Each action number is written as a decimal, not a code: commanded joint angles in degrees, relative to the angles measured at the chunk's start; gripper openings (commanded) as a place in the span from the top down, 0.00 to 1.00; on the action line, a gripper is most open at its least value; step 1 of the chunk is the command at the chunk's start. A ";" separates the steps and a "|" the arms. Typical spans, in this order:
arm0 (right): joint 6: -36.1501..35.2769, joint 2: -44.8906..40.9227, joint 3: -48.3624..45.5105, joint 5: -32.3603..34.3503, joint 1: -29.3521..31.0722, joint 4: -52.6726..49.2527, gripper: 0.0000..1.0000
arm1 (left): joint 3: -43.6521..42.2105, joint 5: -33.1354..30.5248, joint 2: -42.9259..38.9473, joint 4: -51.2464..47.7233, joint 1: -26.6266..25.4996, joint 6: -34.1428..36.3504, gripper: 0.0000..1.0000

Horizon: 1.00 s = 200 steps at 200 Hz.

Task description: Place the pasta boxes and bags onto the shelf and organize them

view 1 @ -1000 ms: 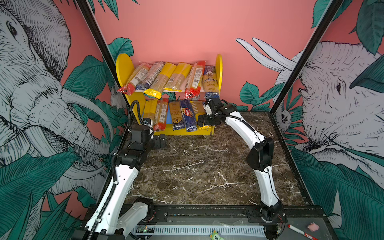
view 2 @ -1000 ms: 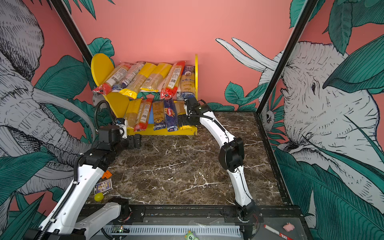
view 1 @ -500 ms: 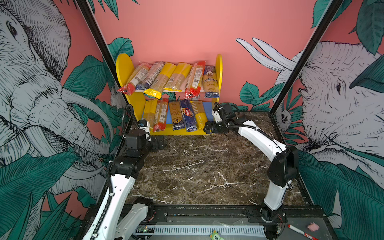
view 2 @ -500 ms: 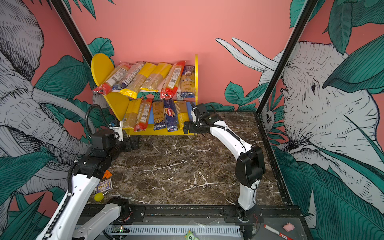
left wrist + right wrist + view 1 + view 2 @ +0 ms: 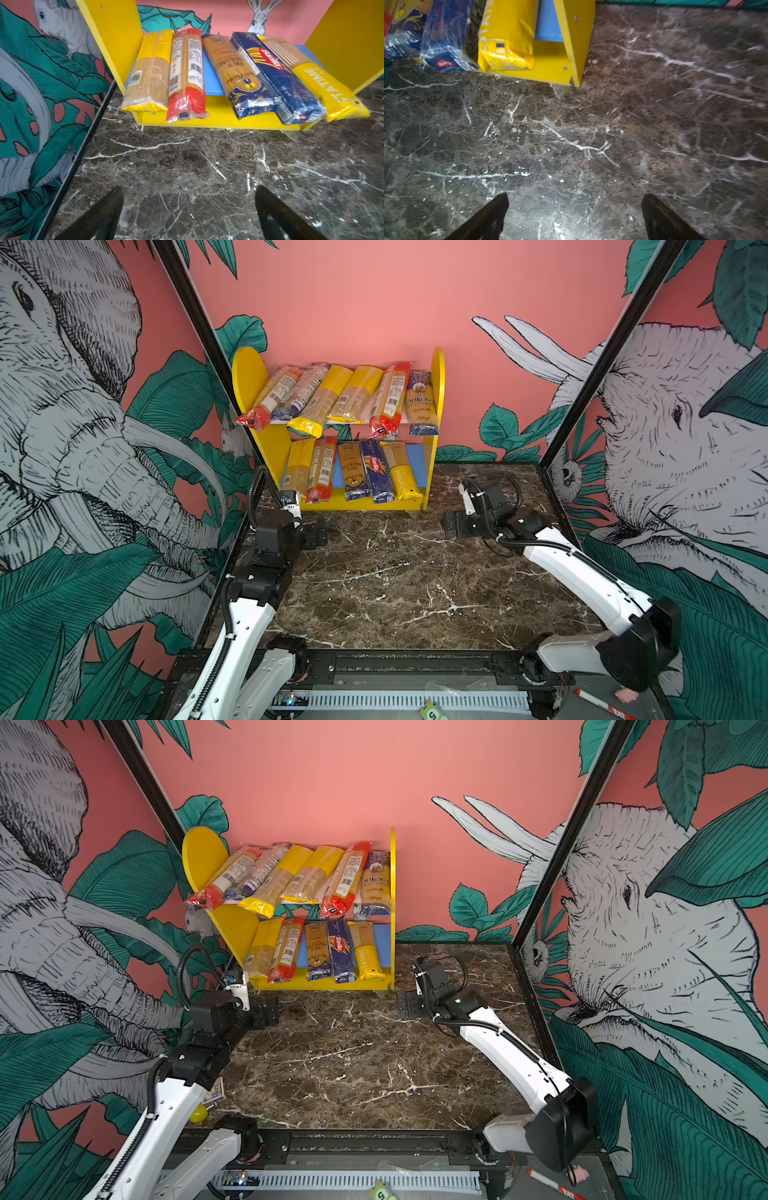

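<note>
Our right gripper [image 5: 452, 526] has drawn back from the shelf [image 5: 437, 377]; it and our left gripper [image 5: 316, 533] gape wide, holding nothing. The packs [image 5: 376, 470] lie on the shelf, upper and lower.

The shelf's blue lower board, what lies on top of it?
Five pasta packs side by side, the Barilla box among them. They hide most of the board.

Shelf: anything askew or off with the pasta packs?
Yes. On the top tier of the shelf, the red-ended bag at far left and the yellow-ended bag two places over lie slanted and hang past the front edge. The lower row sits straighter. Nothing looks spilled or torn.
</note>
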 commanded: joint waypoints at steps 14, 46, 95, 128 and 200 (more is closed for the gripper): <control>-3.03 -2.23 -1.29 15.17 -0.04 -3.24 0.01 | -5.82 -6.10 -0.22 11.69 0.32 5.63 0.00; -5.92 -9.35 -9.93 25.51 -0.16 4.92 0.01 | -13.88 -4.18 3.70 24.40 0.27 4.18 0.01; -15.46 -24.03 -29.70 28.82 -3.76 28.11 0.01 | -22.27 -11.33 14.20 43.31 0.49 9.72 0.01; -15.63 -24.91 -34.99 26.75 -11.65 33.96 0.01 | -23.50 -9.51 21.88 50.99 3.12 6.29 0.01; -19.05 -6.64 -46.30 18.76 -23.31 66.55 0.01 | -23.31 -8.08 33.72 63.58 3.83 10.20 0.01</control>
